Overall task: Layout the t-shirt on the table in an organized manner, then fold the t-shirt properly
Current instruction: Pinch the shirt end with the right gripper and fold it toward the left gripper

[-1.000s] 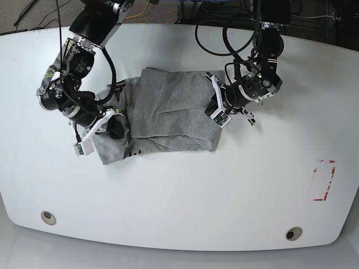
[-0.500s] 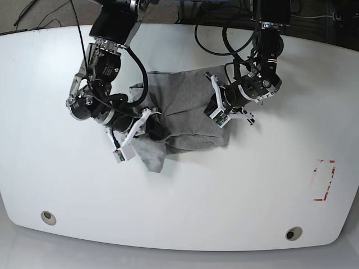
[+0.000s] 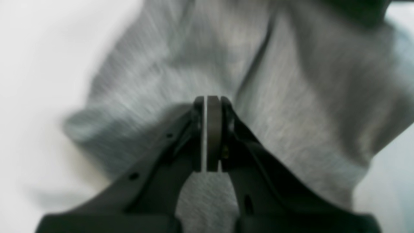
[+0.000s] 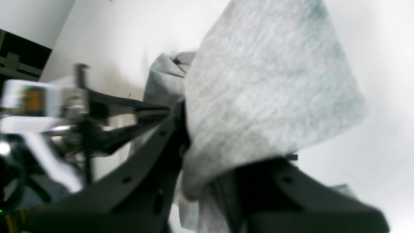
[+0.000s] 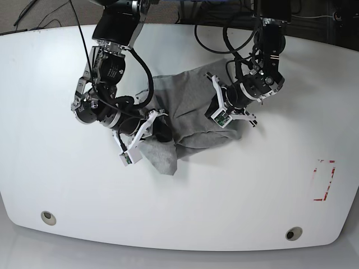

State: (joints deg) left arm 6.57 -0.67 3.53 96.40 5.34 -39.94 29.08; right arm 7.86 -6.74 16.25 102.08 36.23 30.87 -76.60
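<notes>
The grey t-shirt (image 5: pixel 193 109) lies bunched in the middle of the white table (image 5: pixel 67 185). At its left side my right gripper (image 5: pixel 159 130) is shut on a lifted fold, and a grey flap (image 5: pixel 162 158) hangs below it. In the right wrist view that cloth (image 4: pixel 265 90) drapes over the right gripper (image 4: pixel 194 139) and hides its fingertips. My left gripper (image 5: pixel 222 115) sits at the shirt's right edge. In the left wrist view the left gripper (image 3: pixel 212 103) has its pads pressed together on the t-shirt (image 3: pixel 291 113), with creases running out from the tips.
Two round holes (image 5: pixel 48 217) (image 5: pixel 293 233) lie near the table's front edge. A red rectangular outline (image 5: pixel 324 179) marks the right side. Black cables (image 5: pixel 216 42) loop behind the shirt at the back. My other arm's gripper (image 4: pixel 81 106) shows blurred in the right wrist view.
My right gripper has carried the shirt's left part to the right, toward the centre, bunching the cloth. The shirt's right edge has shifted slightly right with the left gripper.
</notes>
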